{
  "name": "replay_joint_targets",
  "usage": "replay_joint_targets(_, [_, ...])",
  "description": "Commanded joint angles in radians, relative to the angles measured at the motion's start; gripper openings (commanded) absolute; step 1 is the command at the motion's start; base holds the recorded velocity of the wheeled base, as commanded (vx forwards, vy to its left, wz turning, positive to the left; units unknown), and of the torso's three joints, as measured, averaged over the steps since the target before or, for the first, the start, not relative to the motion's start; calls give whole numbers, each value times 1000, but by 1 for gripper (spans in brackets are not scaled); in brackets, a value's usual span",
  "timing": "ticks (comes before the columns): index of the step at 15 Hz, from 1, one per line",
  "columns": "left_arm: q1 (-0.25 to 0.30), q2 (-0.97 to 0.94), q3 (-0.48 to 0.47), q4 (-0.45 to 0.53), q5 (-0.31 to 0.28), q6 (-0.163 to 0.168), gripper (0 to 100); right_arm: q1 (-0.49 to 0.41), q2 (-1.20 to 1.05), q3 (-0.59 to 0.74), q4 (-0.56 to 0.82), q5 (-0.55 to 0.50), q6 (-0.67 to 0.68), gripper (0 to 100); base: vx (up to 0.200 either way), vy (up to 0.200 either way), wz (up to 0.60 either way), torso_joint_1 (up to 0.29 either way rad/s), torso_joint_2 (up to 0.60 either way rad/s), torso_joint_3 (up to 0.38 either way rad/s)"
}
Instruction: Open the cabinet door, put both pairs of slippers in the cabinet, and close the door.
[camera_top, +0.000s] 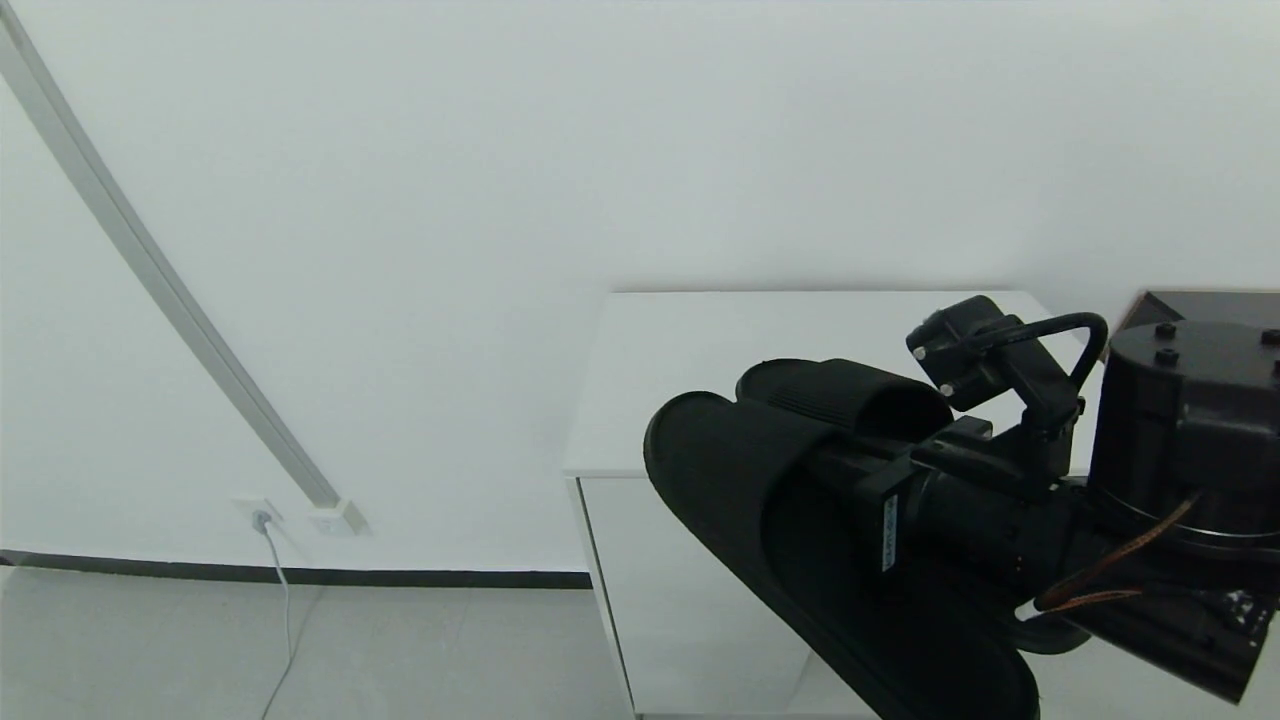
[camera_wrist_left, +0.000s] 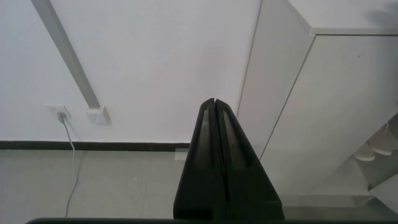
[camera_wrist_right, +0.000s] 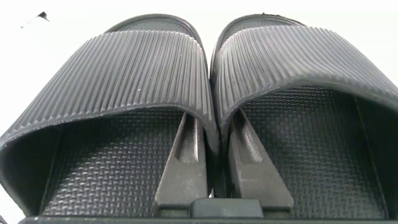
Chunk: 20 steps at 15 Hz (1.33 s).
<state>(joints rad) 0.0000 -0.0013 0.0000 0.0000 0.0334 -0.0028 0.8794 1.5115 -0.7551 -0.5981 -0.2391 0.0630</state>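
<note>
- The pair of black slippers is held up in the air, side by side, in front of the white cabinet.
- I see the right gripper closed on them: one of its fingers goes under each ribbed strap, and the inner edges of both slippers are pinched between.
- The left gripper has its fingers pressed fully together and holds nothing; it is beside the cabinet, facing the wall.
- On the wall left of the cabinet is a wall socket, and a grey cable hangs from it to the floor.
</note>
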Motion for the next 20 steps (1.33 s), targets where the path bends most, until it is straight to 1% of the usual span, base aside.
replay_joint_targets(1, [0, 1, 0, 0, 0, 0, 0, 0, 7, 0, 0, 0, 0, 0, -200, 0, 0, -7, -2, 7])
replay_joint_targets(6, [0, 1, 0, 0, 0, -2, 0, 0, 7, 3, 0, 0, 0, 0, -200, 0, 0, -1, 2, 1])
replay_joint_targets(20, [0, 1, 0, 0, 3, -3, 0, -3, 24, 7, 0, 3, 1, 0, 0, 0, 0, 0, 0, 0])
